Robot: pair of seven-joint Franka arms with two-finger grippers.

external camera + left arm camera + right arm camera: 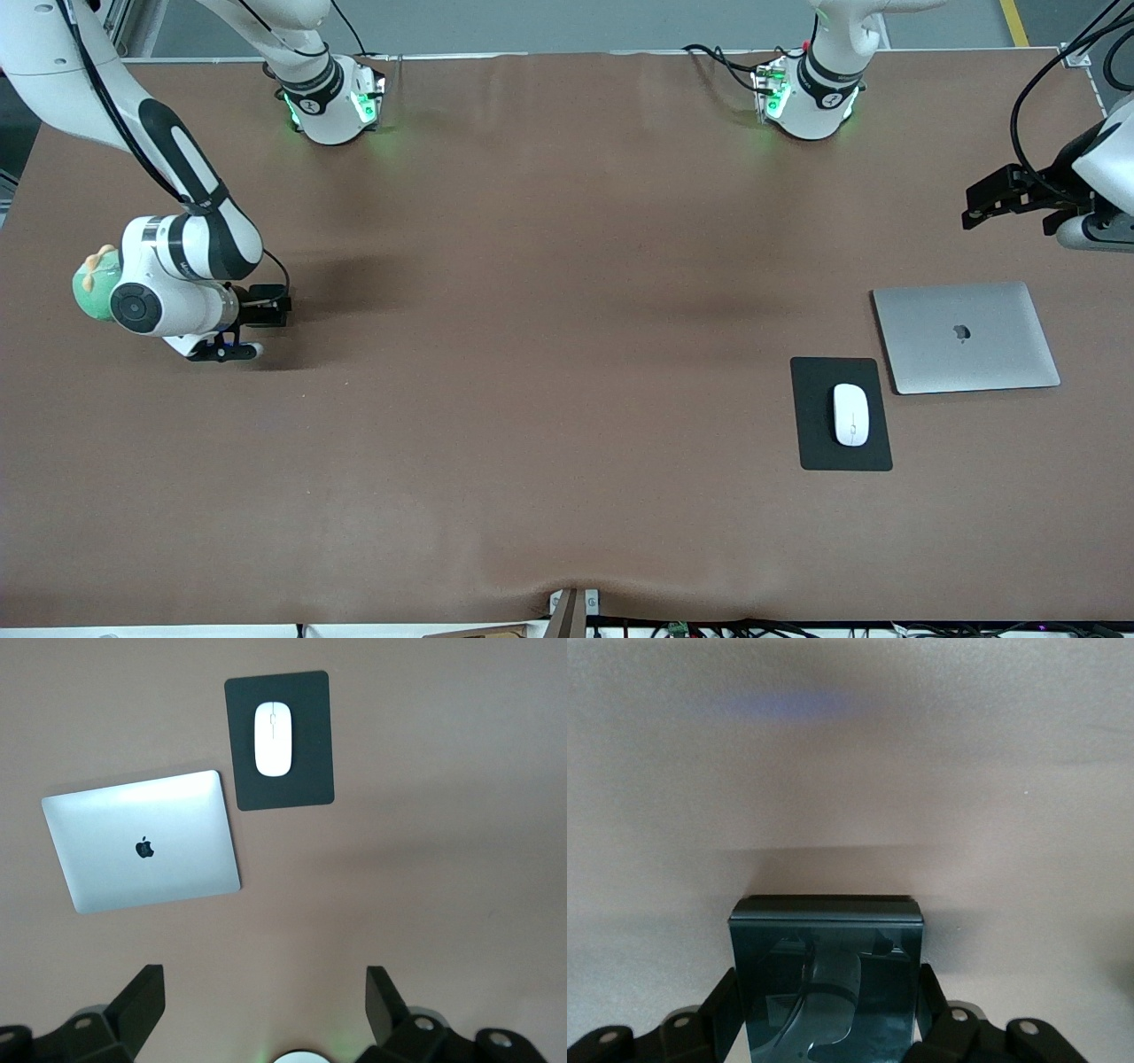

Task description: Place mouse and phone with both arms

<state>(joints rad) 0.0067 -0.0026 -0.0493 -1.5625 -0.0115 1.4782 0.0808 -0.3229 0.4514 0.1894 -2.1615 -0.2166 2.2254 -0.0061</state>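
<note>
The white mouse (pixel 850 415) lies on a black mouse pad (pixel 815 443) toward the left arm's end of the table; both also show in the left wrist view, the mouse (pixel 273 738) on the pad (pixel 310 771). My left gripper (pixel 983 206) is open and empty, up in the air over the table past the laptop; its fingers stand wide apart in the left wrist view (pixel 264 979). My right gripper (pixel 232 350) is low over the table at the right arm's end, shut on the glossy black phone (pixel 828 939). The phone sits between the fingers (pixel 828 979) and is hidden in the front view.
A closed silver laptop (pixel 966 337) lies beside the mouse pad, a little farther from the front camera; it also shows in the left wrist view (pixel 142 840). A green rounded toy (pixel 93 283) sits beside the right arm's wrist. Brown cloth covers the table (pixel 549 354).
</note>
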